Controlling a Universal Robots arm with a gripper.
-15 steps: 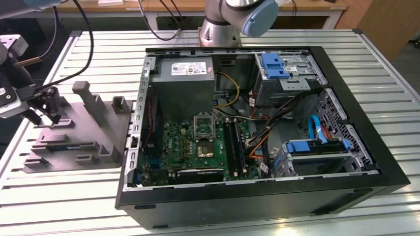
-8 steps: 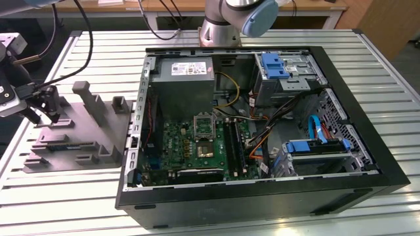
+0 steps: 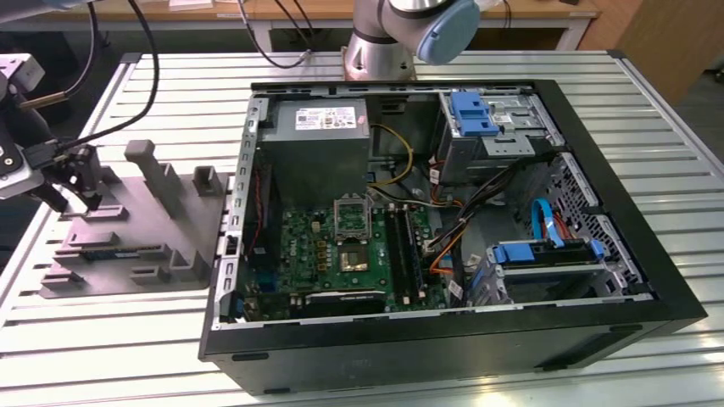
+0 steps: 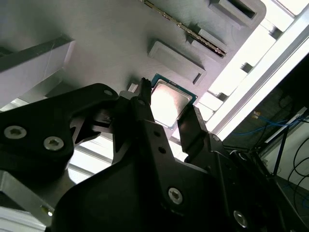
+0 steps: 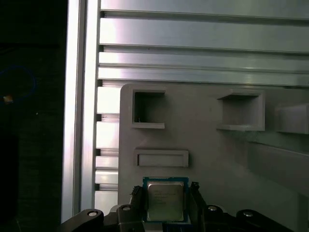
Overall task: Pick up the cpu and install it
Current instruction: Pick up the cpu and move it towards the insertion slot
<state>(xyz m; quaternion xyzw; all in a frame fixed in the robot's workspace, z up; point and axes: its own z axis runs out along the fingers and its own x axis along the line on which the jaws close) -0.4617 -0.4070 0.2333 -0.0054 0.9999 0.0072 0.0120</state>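
The cpu (image 5: 165, 200), a small square chip with a dull silvery top and a green rim, sits between my gripper's two black fingers in both wrist views. The fingers (image 5: 137, 197) press against its opposite edges, so my gripper (image 4: 169, 108) is shut on the cpu (image 4: 170, 102). In the exterior view my gripper (image 3: 70, 202) is at the far left, just over the left end of the grey holder tray (image 3: 169, 222). I cannot tell whether the chip is resting on the tray or lifted off it. The socket (image 3: 349, 212) on the green motherboard lies inside the open computer case (image 3: 453, 339).
Raised grey blocks (image 3: 153, 165) and slots stand on the tray to the exterior view's right of my gripper. The case holds a grey power-supply box (image 3: 317, 127), cables (image 3: 476, 203) and blue drive brackets (image 3: 543, 253). The slatted metal table's edge (image 5: 75, 121) runs close beside the tray.
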